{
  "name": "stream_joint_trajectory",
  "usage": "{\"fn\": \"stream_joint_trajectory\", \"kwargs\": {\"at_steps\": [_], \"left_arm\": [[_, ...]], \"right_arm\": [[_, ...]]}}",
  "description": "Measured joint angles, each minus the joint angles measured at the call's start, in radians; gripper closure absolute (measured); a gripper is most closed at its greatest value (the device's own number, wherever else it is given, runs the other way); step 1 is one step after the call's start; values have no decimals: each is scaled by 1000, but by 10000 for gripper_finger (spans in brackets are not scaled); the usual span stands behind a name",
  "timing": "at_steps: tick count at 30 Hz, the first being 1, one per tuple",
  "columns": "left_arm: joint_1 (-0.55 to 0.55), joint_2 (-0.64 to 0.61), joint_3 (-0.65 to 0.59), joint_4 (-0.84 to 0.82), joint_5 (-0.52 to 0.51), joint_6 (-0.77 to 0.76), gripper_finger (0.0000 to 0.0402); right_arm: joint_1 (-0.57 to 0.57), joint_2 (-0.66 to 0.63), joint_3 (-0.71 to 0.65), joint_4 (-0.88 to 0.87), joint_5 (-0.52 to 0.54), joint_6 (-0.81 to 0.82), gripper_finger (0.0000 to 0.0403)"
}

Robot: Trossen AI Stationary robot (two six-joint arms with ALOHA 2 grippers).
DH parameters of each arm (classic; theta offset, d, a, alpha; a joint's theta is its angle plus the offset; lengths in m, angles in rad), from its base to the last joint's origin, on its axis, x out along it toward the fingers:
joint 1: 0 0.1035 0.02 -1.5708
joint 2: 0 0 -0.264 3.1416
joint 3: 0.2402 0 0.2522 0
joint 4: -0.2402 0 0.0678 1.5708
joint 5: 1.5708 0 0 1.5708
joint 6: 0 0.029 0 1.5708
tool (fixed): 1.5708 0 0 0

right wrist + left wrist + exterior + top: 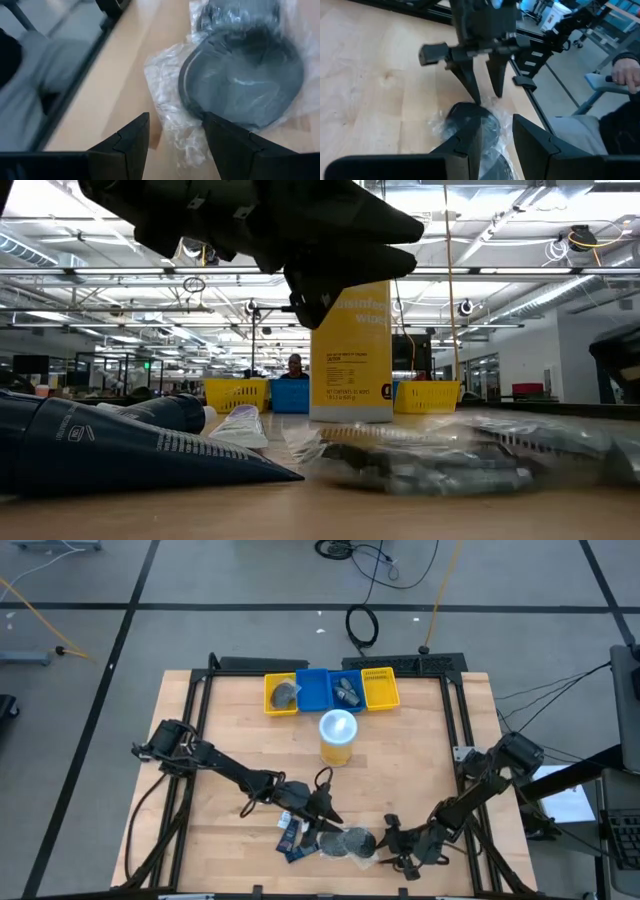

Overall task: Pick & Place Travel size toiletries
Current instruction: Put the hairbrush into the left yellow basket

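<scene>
Round dark grey flat packets (350,840) in crinkled clear wrap lie on the table near its near edge, also in the low view (450,460). Dark navy tubes (293,837) lie just left of them, with a small white tube (240,425) beside them. My left gripper (332,819) is open and hovers over the packets from the left, its fingers well above a round packet (472,117). My right gripper (388,836) is open at the packets' right side, and the wrap's loose edge (172,107) lies between its fingers. My right gripper (175,122) has the clear wrap's crinkled edge between its open fingers, coming at a downward slant from the table's right. Whether a finger touches the wrap, I cannot tell.
A yellow canister of wipes with a pale lid (338,735) stands upright behind the pile. Yellow and blue bins (330,690) line the far edge, some with items inside. A person's hand (626,75) shows beyond the table's near side. Bare wood lies to the left and right.
</scene>
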Motion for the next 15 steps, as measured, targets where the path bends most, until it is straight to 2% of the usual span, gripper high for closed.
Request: {"fn": "stream_joint_trajectory", "kwargs": {"at_steps": [12, 15], "left_arm": [[-28, 0, 0, -13, -100, 6, 293], [-28, 0, 0, -37, -125, 0, 293]], "right_arm": [[19, 15, 46, -101, 115, -33, 222], [19, 14, 47, -179, 133, -7, 222]]}}
